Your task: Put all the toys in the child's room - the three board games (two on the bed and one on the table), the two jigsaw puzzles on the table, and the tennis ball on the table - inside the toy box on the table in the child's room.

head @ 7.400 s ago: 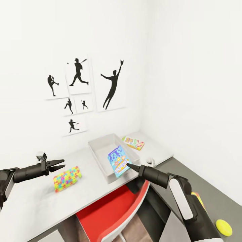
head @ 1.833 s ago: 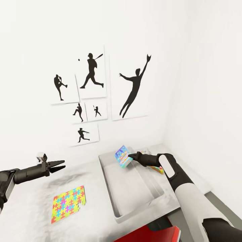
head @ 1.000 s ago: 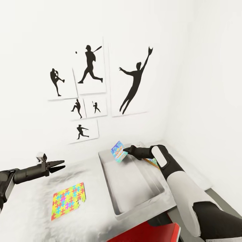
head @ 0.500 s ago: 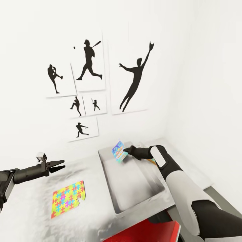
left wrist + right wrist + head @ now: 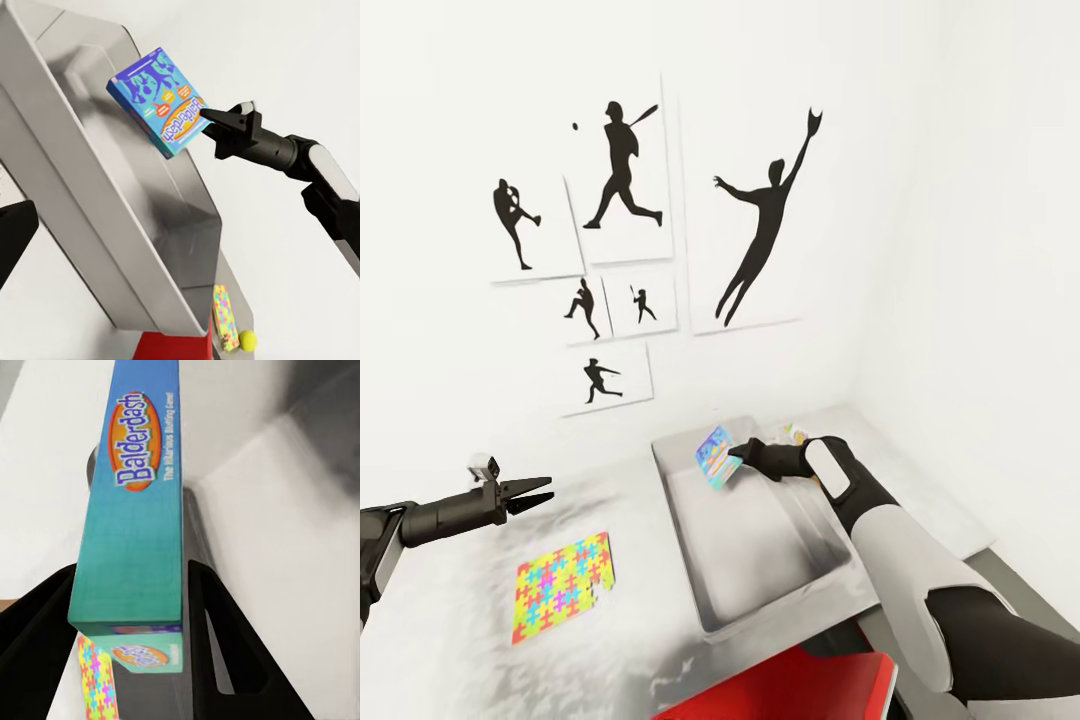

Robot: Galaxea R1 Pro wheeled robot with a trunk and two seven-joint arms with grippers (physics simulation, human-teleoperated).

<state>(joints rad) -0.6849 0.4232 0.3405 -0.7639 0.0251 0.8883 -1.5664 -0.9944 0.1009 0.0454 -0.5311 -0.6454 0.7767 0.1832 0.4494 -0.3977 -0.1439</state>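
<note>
The black right gripper [image 5: 738, 457] clamps a thin blue cartoon-lidded board game box [image 5: 714, 457] by its edge, holding it tilted above the far end of the light grey tapered toy bin [image 5: 705, 590] on the pale grey counter [image 5: 460, 640], while the left gripper [image 5: 530, 493] hangs released above a bright multicoloured jigsaw puzzle square [image 5: 561, 600]

Toy box [image 5: 830, 585]: smooth grey shell, plastic-like, with a soft satin sheen on walls and floor. Board game [image 5: 717, 457]: printed card box, glossy blue lid, teal edge. Puzzle [image 5: 560, 598]: flat matt pieces in bright colours. Tabletop [image 5: 460, 640]: pale grey, matt, faintly mottled. Right claw [image 5: 740, 459]: matt black fingers. Wall pictures [image 5: 760, 230]: flat white panels, matt black silhouettes. Chair [image 5: 800, 690]: glossy red.
</note>
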